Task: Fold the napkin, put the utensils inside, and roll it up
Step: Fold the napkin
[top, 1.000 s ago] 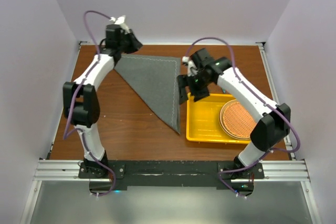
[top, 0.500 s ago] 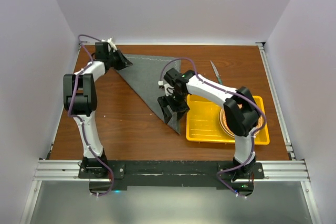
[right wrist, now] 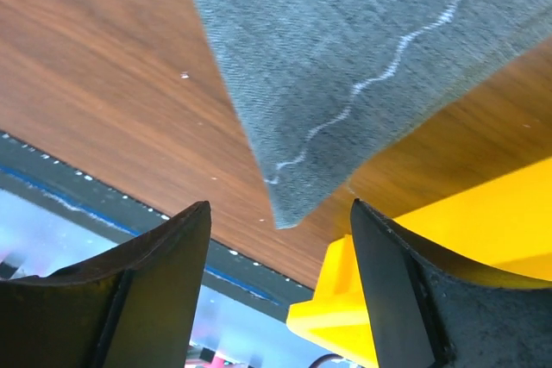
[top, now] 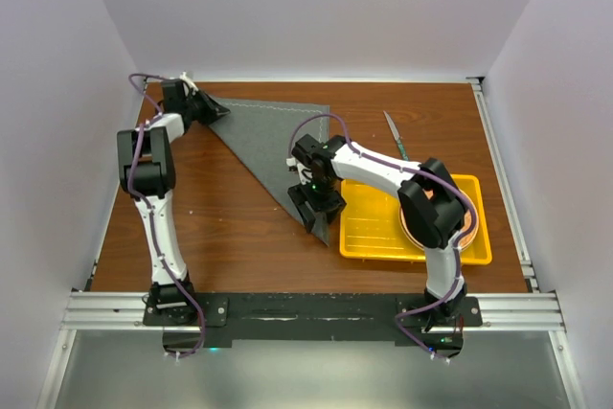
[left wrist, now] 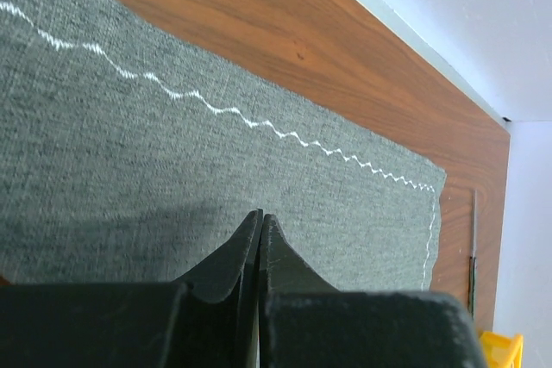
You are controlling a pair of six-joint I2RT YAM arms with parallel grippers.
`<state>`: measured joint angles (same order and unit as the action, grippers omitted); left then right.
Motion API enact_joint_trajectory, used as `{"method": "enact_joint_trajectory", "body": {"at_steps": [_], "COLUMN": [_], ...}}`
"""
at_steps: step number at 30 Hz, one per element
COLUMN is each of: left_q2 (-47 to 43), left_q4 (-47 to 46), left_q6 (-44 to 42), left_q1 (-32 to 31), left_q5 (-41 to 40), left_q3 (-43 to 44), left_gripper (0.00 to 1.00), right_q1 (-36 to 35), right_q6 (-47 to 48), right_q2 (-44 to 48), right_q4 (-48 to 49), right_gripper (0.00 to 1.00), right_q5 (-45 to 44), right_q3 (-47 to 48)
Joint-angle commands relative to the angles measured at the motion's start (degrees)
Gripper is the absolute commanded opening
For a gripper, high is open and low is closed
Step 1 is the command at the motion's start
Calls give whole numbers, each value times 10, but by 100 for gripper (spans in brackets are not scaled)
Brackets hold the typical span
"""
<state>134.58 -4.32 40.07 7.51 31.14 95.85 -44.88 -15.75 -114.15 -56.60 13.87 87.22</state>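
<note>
The dark grey napkin (top: 278, 141) lies folded into a triangle on the table, with one corner at the far left and its tip pointing toward me. My left gripper (top: 196, 105) sits at that far-left corner, jaws pressed together on the cloth (left wrist: 172, 152). My right gripper (top: 316, 215) is open and hovers over the near tip of the napkin (right wrist: 345, 40), one finger on each side. One thin teal utensil (top: 394, 133) lies on the table at the back right, apart from both grippers. It also shows as a thin line in the left wrist view (left wrist: 473, 247).
A yellow tray (top: 369, 237) stands right of the napkin's tip, its corner close to my right fingers (right wrist: 466, 221). My right arm crosses above the tray and covers the round mat in it. The table's back wall runs just behind the napkin.
My left gripper moved left to the napkin's far-left corner. My right gripper moved from the tray's far edge down to the napkin's near tip, uncovering the teal utensil.
</note>
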Motion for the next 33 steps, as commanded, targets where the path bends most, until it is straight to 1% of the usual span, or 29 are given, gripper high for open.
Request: {"method": "enact_joint_trajectory", "body": {"at_steps": [1,2,3,6,7,9,10,13,15,18,19,20,21,23,24,26,28,30,33], "left_q2": [20,25,26,31,33,38,41,43,47,53,54,56,57,60,60,56,49,44,32], "left_q4": [-31,-31,-30,-30,-28,-23,-21,-17,-17,-10,-5,-3,1,10,12,13,9,2,-28], "left_q6": [18,18,19,18,18,16,14,11,7,-1,-8,-12,-15,-21,-22,-20,-9,3,29], "left_q1": [11,10,12,15,16,18,21,25,26,29,28,29,28,30,30,30,30,30,30], "left_q5": [2,0,-8,-20,-23,-34,-37,-48,-52,-61,-63,-69,-71,-71,-71,-63,-50,-29,-12], "left_q3": [37,39,39,42,43,46,45,44,46,54,57,60,67,76,83,88,96,102,101], "left_gripper": [2,2,2,1,1,0,0,0,0,0,0,0,0,0,0,0,1,3,4], "right_q1": [2,2,2,6,7,9,10,9,9,9,10,10,9,9,9,9,10,10,10], "right_q6": [-10,-10,-10,-9,-10,-10,-10,-8,-5,-3,-2,3,5,14,18,22,27,35,42], "right_q2": [-12,-19,-21,-27,-27,-27,-27,-31,-34,-30,-29,-30,-28,-24,-22,-12,-12,-27,-53], "right_q4": [-16,-15,-15,-14,-14,-13,-13,-17,-16,-17,-21,-25,-38,-54,-64,-87,-111,-131,-128], "right_gripper": [67,66,60,52,46,42,37,29,27,29,31,40,45,50,54,57,63,65,65], "right_q5": [-40,-42,-45,-52,-53,-58,-60,-60,-56,-55,-59,-61,-65,-74,-74,-70,-63,-48,-21], "right_q3": [22,23,23,16,14,6,4,-4,-15,-31,-30,-27,-14,5,35,67,125,181,226]}}
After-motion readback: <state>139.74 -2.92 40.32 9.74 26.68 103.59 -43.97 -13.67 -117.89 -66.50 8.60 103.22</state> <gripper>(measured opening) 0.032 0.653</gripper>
